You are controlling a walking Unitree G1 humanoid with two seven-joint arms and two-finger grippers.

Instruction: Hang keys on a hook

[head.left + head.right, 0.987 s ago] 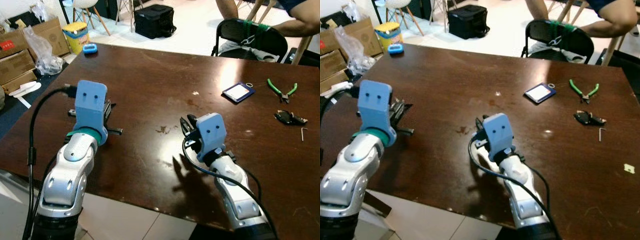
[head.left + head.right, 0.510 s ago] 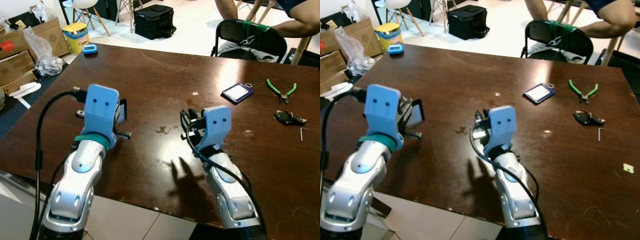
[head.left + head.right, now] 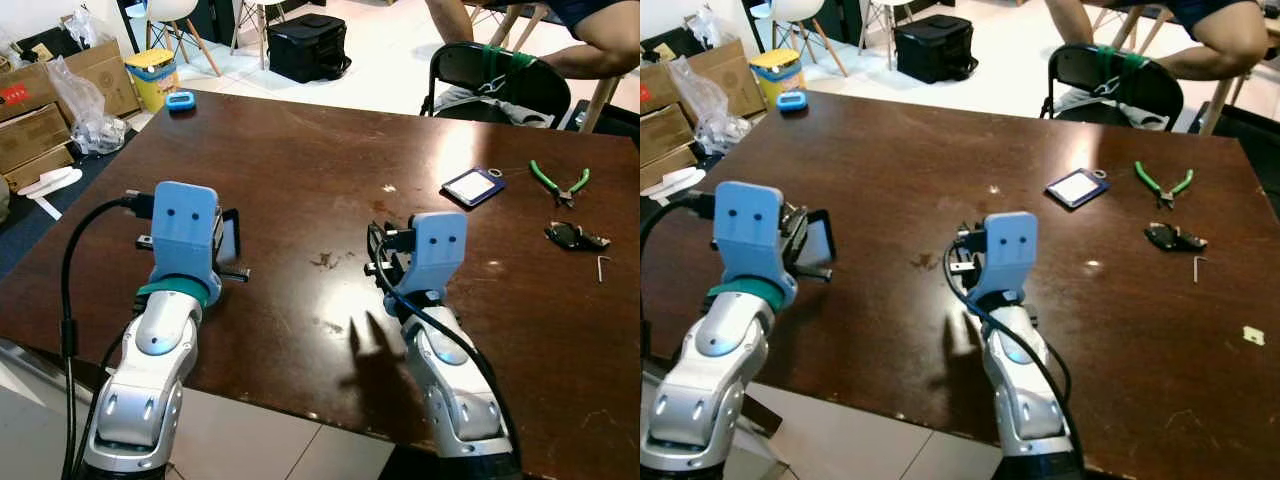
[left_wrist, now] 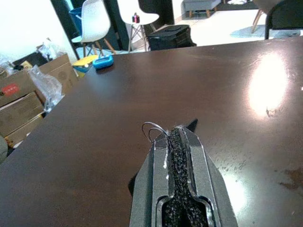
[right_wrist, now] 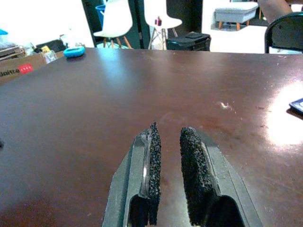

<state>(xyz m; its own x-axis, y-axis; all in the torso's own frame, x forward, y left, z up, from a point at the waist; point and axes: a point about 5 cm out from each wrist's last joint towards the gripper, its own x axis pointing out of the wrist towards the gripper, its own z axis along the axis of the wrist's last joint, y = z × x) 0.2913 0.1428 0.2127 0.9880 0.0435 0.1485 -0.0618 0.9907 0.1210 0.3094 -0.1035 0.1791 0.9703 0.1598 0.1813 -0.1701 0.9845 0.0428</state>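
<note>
The left wrist view shows what the head views do not: the left gripper [image 4: 176,137] has its jaws pressed together on a thin wire key ring [image 4: 152,129] that loops out at the tips. From the head views that gripper [image 3: 228,240] is raised over the near left part of the dark brown table [image 3: 300,150], forearm angled up and away from the near edge. The right wrist view shows the right gripper [image 5: 169,142] with its jaws slightly spread, a narrow gap between the pads and nothing in it. This gripper [image 3: 385,255] is held over the near middle of the table. On the far right lie a blue card holder [image 3: 476,185], green pliers [image 3: 562,180] and a black key fob [image 3: 576,236].
</note>
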